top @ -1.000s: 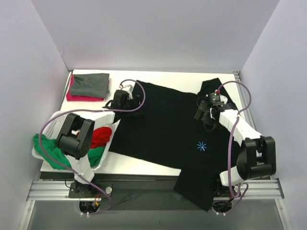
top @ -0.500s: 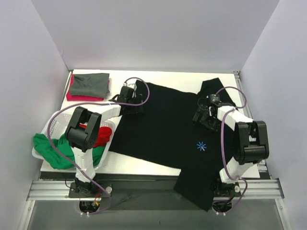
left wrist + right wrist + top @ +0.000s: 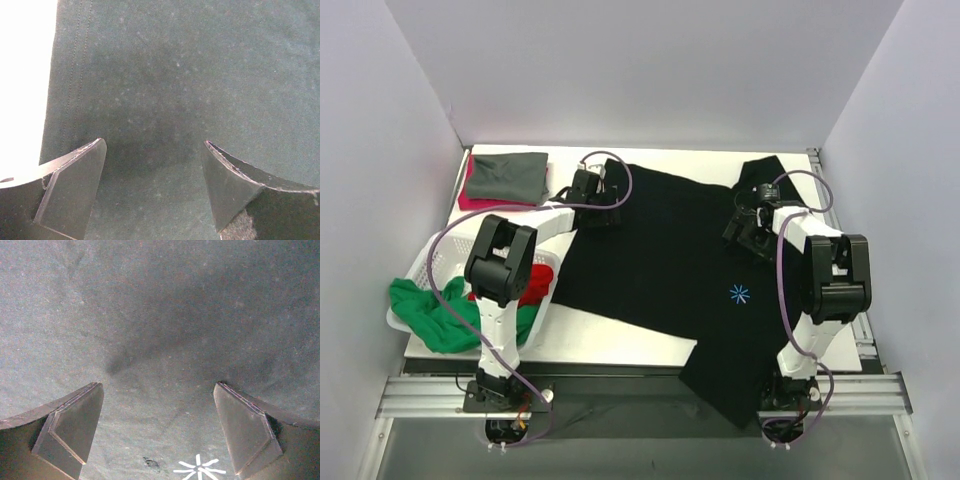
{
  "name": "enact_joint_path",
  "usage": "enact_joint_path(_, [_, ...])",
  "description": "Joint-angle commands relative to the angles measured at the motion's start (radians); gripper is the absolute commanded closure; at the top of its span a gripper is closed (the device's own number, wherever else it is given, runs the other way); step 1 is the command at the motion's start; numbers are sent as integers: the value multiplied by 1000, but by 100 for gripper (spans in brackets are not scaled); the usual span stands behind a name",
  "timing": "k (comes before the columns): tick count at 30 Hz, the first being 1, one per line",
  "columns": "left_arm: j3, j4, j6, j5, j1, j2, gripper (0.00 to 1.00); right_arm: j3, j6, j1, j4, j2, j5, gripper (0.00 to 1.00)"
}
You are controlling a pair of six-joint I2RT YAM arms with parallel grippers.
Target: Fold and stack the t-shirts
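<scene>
Over black t-shirt (image 3: 670, 250), partly hidden beneath them | left end effector (image 3: 153, 143) apart | right end effector (image 3: 158, 385) apart

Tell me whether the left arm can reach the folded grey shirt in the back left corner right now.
Probably yes: the left gripper hangs open and empty over the black t-shirt near its edge, close beside the grey shirt, with nothing between them.

A robotics lab booth — blank white walls (image 3: 640, 70), aluminium mounting rail (image 3: 620, 393).

Pale lilac walls (image 3: 640, 70) box in a white table (image 3: 600, 340) (evenly lit), metal rail (image 3: 640, 397) along its near edge.
</scene>
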Motion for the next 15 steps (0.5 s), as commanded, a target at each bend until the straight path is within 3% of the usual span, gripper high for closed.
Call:
enact_joint_path(1, [58, -41, 12, 5, 15, 51, 12, 54, -15, -18, -18, 60, -16, 1])
enact_joint_path(15, [279, -86, 26, -3, 41, 162, 12, 315, -67, -30, -106, 213, -44, 2])
